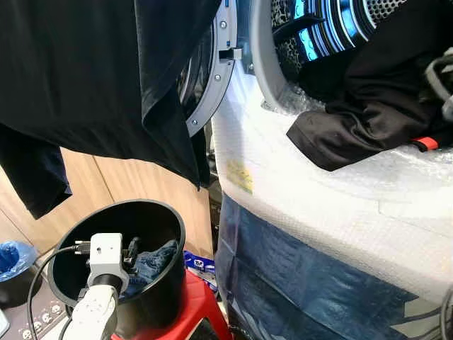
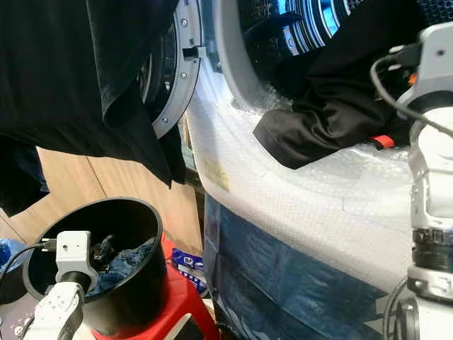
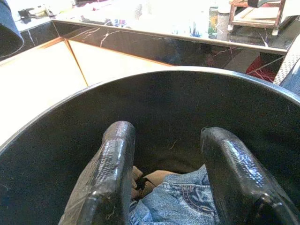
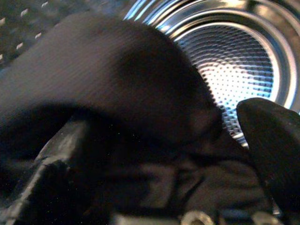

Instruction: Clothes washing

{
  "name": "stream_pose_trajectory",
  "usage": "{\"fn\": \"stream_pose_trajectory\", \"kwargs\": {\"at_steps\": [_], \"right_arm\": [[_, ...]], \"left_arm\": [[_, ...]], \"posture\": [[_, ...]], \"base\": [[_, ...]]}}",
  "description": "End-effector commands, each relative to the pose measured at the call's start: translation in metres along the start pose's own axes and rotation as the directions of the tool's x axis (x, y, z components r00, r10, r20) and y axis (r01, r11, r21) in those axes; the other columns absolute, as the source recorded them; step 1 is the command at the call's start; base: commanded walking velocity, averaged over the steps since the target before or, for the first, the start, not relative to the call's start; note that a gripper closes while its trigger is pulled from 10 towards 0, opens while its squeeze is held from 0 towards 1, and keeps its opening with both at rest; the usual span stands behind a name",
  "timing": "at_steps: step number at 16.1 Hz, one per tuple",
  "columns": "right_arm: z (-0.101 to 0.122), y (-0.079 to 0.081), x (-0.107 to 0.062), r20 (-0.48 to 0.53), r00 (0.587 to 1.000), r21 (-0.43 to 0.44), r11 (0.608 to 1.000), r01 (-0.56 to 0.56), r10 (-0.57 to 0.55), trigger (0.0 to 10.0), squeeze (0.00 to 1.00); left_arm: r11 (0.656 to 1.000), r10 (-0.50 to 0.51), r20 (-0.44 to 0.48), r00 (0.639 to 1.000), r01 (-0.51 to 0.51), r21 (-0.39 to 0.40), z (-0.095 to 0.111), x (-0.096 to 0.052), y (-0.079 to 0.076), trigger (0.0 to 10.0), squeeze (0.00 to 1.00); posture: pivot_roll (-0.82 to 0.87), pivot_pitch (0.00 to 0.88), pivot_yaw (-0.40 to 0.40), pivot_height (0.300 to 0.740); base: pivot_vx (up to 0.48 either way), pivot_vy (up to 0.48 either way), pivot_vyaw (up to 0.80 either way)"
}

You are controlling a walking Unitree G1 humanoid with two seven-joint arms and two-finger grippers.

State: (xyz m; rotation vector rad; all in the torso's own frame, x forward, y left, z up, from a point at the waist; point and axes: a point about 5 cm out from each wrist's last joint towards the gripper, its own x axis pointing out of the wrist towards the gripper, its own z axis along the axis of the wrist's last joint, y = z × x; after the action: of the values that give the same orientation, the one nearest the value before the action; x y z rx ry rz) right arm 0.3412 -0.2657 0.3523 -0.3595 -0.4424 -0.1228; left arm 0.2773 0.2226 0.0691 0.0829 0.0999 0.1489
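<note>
Black garment, blue denim jeans in black bucket, red stool, perforated silver drum.

Blue light glows inside the washer drum, while daylight washes the bubble-wrapped front almost to white. The hanging black garment reads as near-solid shadow. The left wrist view blows out along the far countertop, its fingers soft with closeness. The right wrist view is dim and blurred, the drum's steel back glinting.
</note>
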Motion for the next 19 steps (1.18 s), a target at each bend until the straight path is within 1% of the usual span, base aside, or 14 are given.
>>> {"fn": "stream_pose_trajectory", "kwargs": {"at_steps": [1, 2, 4, 6, 8, 9, 12, 13, 14, 15, 16, 17, 18, 19], "right_arm": [[0.007, 0.001, -0.001, 0.012, 1.0, -0.022, 0.999, -0.026, 0.027, 10.0, 1.0], [0.01, 0.002, -0.005, 0.051, 0.997, -0.01, 0.999, -0.052, 0.052, 10.0, 1.0], [0.013, -0.003, -0.007, 0.073, 0.996, 0.038, 0.998, -0.057, 0.054, 10.0, 1.0], [0.01, -0.011, -0.01, 0.066, 0.997, 0.074, 0.996, -0.048, 0.043, 10.0, 1.0], [0.003, -0.011, -0.019, 0.081, 0.993, 0.108, 0.99, -0.094, 0.085, 10.0, 1.0], [0.003, -0.007, -0.023, 0.098, 0.989, 0.113, 0.986, -0.123, 0.112, 10.0, 1.0], [0.005, -0.001, -0.028, 0.111, 0.986, 0.061, 0.989, -0.133, 0.126, 10.0, 1.0], [0.008, 0.002, -0.036, 0.136, 0.981, 0.071, 0.986, -0.147, 0.137, 10.0, 0.0], [0.012, 0.004, -0.04, 0.162, 0.978, 0.098, 0.984, -0.151, 0.134, 10.0, 0.0], [0.024, 0.022, -0.056, 0.257, 0.947, 0.19, 0.951, -0.245, 0.192, 10.0, 0.0], [0.026, 0.026, -0.06, 0.271, 0.939, 0.2, 0.941, -0.272, 0.214, 10.0, 0.0], [0.032, 0.035, -0.067, 0.307, 0.92, 0.249, 0.913, -0.323, 0.242, 10.0, 0.0], [0.038, 0.04, -0.067, 0.324, 0.932, 0.364, 0.888, -0.282, 0.163, 10.0, 0.0], [0.043, 0.041, -0.063, 0.313, 0.949, 0.432, 0.886, -0.168, 0.028, 10.0, 0.0]], "left_arm": [[1.0, 0.011, 0.005, 1.0, -0.011, 0.011, 0.004, 0.002, 0.005, 10.0, 0.0], [1.0, 0.016, 0.008, 1.0, -0.016, 0.01, 0.004, 0.002, 0.004, 10.0, 0.0], [1.0, 0.017, 0.008, 1.0, -0.017, 0.007, 0.004, 0.003, 0.003, 10.0, 0.0], [1.0, 0.014, 0.006, 1.0, -0.014, 0.004, 0.003, 0.003, 0.002, 10.0, 0.0], [1.0, 0.006, 0.003, 1.0, -0.006, 0.014, 0.001, 0.003, 0.002, 10.0, 0.0], [1.0, 0.003, 0.003, 1.0, -0.003, 0.017, 0.001, 0.004, 0.004, 10.0, 0.0], [1.0, -0.004, 0.001, 1.0, 0.003, 0.024, 0.001, 0.006, 0.005, 10.0, 0.0], [1.0, -0.008, -0.006, 1.0, 0.008, 0.024, -0.002, 0.006, 0.004, 10.0, 0.0], [1.0, -0.009, -0.008, 1.0, 0.009, 0.023, -0.003, 0.006, 0.004, 10.0, 0.0], [1.0, -0.012, -0.012, 1.0, 0.012, 0.02, -0.004, 0.005, 0.003, 10.0, 0.0], [1.0, -0.013, -0.013, 1.0, 0.013, 0.02, -0.005, 0.005, 0.002, 10.0, 0.0], [1.0, -0.015, -0.016, 1.0, 0.016, 0.02, -0.006, 0.005, 0.002, 10.0, 0.0], [1.0, -0.02, -0.02, 1.0, 0.02, 0.02, -0.007, 0.006, 0.002, 10.0, 0.0], [1.0, -0.022, -0.021, 1.0, 0.023, 0.022, -0.007, 0.006, 0.002, 10.0, 0.0]], "posture": [[0.03, 0.0, 0.088, 0.74], [0.03, 0.0, 0.082, 0.74], [0.04, 0.0, 0.078, 0.74], [0.03, 0.0, 0.079, 0.74], [0.03, 0.0, 0.074, 0.74], [0.03, 0.0, 0.076, 0.74], [0.02, 0.0, 0.08, 0.74], [0.01, 0.0, 0.079, 0.74], [0.01, 0.0, 0.072, 0.74], [0.01, 0.0, 0.069, 0.74], [0.01, 0.0, 0.069, 0.74], [0.0, 0.0, 0.07, 0.74], [-0.01, 0.0, 0.075, 0.74], [-0.01, 0.0, 0.076, 0.74]], "base": [[0.0, 0.0, 0.0], [0.0, 0.0, 0.0], [0.0, 0.0, 0.0], [0.0, 0.0, 0.0], [0.0, 0.0, 0.0], [0.0, 0.0, 0.0], [0.0, 0.0, 0.0], [0.0, 0.0, 0.0], [0.0, 0.0, 0.0], [0.0, 0.0, 0.0], [0.0, 0.0, 0.0], [0.0, 0.0, 0.0], [0.0, 0.0, 0.0], [0.0, 0.0, 0.0]]}}
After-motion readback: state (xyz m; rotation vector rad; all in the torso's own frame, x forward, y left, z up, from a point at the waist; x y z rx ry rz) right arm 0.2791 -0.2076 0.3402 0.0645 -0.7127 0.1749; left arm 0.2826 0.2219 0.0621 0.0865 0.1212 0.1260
